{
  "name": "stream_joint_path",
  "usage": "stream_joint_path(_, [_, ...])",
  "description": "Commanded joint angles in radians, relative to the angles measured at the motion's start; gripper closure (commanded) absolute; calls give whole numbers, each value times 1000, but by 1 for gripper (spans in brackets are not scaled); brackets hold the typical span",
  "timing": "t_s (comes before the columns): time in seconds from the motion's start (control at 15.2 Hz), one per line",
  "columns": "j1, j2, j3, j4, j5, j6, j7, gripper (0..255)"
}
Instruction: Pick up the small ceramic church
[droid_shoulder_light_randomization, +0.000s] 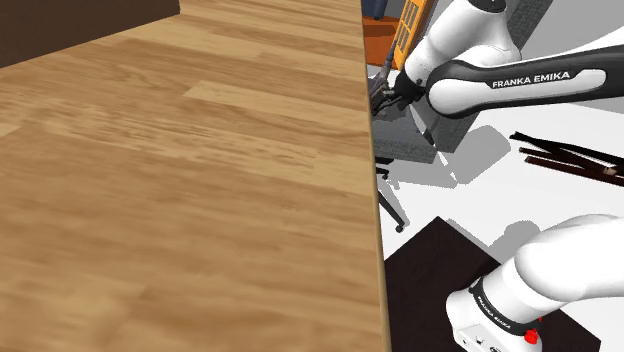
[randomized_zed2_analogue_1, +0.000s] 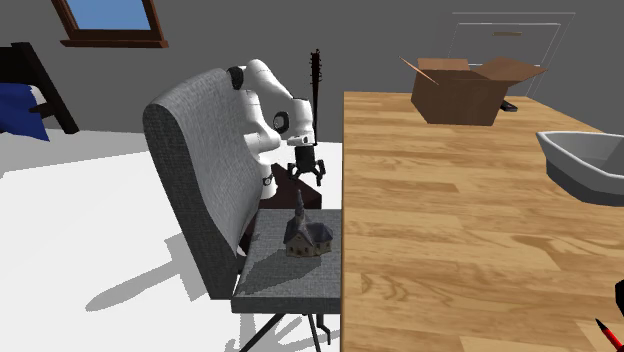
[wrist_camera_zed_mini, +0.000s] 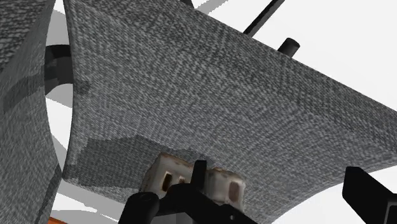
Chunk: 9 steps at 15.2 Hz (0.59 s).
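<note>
The arm (droid_shoulder_light_randomization: 520, 80), lettered FRANKA EMIKA, is reaching over a grey chair (randomized_zed2_analogue_1: 200, 170) that is standing against a wooden table (randomized_zed2_analogue_1: 450, 220). The gripper (randomized_zed2_analogue_1: 306, 174) is hanging above the far end of the seat, its jaws spread wide and gripping nothing. The church (randomized_zed2_analogue_1: 308, 236) is sitting upright on the seat, nearer than the gripper, beside the table's edge. A cardboard box (randomized_zed2_analogue_1: 468, 90) is lying open at the table's far end.

White arm (randomized_zed2_analogue_1: 268, 110) folded high, hand (randomized_zed2_analogue_1: 305, 170) pointing down, fingers spread.
Base (droid_shoulder_light_randomization: 520, 300) at the shoulder view's lower right. The upper links rise and bend at the elbow, and the forearm (droid_shoulder_light_randomization: 500, 82), lettered FRANKA EMIKA, reaches toward that view's left. Wrist turned so the black hand faces downward. Both fingers (wrist_camera_zed_mini: 368, 189) stand well apart in the wrist view.
</note>
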Motion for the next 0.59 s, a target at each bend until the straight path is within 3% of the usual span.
stream_joint_path(0.0, [-65,49,29,11,-67,108,74,0])
stream_joint_path(0.26, [-238,137,130,65,-252,271,280,0])
stream_joint_path(0.53, [-498,212,304,155,-530,388,580,0])
